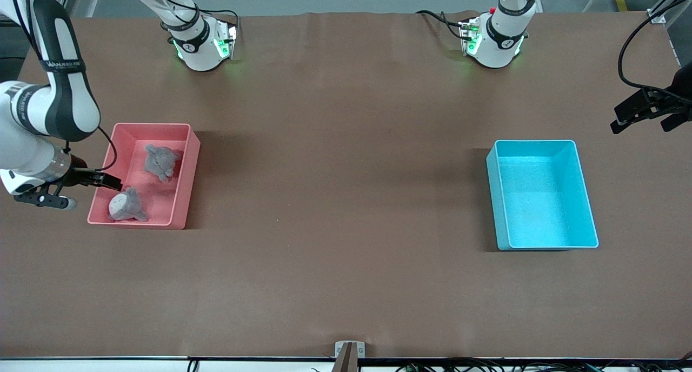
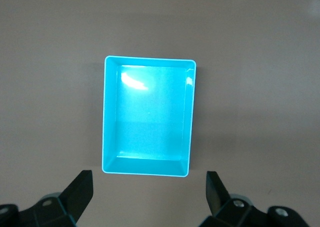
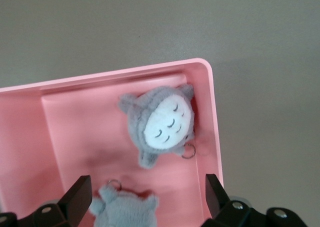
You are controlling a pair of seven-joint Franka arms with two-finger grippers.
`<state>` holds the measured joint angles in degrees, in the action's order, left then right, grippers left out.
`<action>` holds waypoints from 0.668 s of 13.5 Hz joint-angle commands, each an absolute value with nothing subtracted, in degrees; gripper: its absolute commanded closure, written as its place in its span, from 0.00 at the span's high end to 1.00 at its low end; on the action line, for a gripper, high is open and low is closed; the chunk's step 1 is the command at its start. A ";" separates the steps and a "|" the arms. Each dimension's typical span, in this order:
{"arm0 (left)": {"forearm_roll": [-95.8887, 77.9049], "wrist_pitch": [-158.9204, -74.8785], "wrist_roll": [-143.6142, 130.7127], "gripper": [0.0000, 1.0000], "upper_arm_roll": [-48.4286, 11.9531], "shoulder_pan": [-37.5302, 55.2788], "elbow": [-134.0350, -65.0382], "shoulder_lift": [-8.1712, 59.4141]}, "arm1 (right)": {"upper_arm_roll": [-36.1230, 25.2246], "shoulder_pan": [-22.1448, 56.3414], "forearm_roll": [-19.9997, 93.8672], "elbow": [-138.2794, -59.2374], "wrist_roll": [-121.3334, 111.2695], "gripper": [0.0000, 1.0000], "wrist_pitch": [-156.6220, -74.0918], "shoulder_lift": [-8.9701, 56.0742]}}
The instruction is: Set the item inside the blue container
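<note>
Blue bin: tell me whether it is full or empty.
Empty. The blue bin shows only its bare floor in the front and left wrist views; both plush toys lie in the pink bin.

Two plush toys (image 1: 145, 185) lie in a bin (image 1: 181, 196), well apart from the container (image 1: 586, 210).

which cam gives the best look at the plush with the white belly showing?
Right wrist view: the white-bellied plush fills mid-frame in the pink bin, face markings and key ring clear. Front view shows it small, beside the right end effector. Left wrist view shows only the blue container.
</note>
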<state>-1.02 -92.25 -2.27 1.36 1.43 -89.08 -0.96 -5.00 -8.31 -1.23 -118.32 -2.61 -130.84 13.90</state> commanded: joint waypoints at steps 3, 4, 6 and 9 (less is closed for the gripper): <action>-2.11 -91.93 -2.02 1.00 1.49 1.76 -88.59 0.35 | -4.22 -9.14 -2.37 -123.40 -1.23 1.00 -141.40 16.24; -2.11 -92.02 -2.02 1.00 1.49 1.76 -88.59 0.53 | -4.22 -9.23 -2.37 -123.40 -1.23 1.00 -143.24 17.65; -2.11 -92.11 -2.02 1.00 1.41 1.67 -88.59 0.61 | -4.31 -9.32 -2.37 -123.49 -1.23 1.00 -145.10 19.33; -2.11 -92.20 -2.02 1.00 1.41 1.67 -88.59 0.88 | -4.31 -10.02 -2.37 -123.31 -1.32 1.00 -148.00 21.26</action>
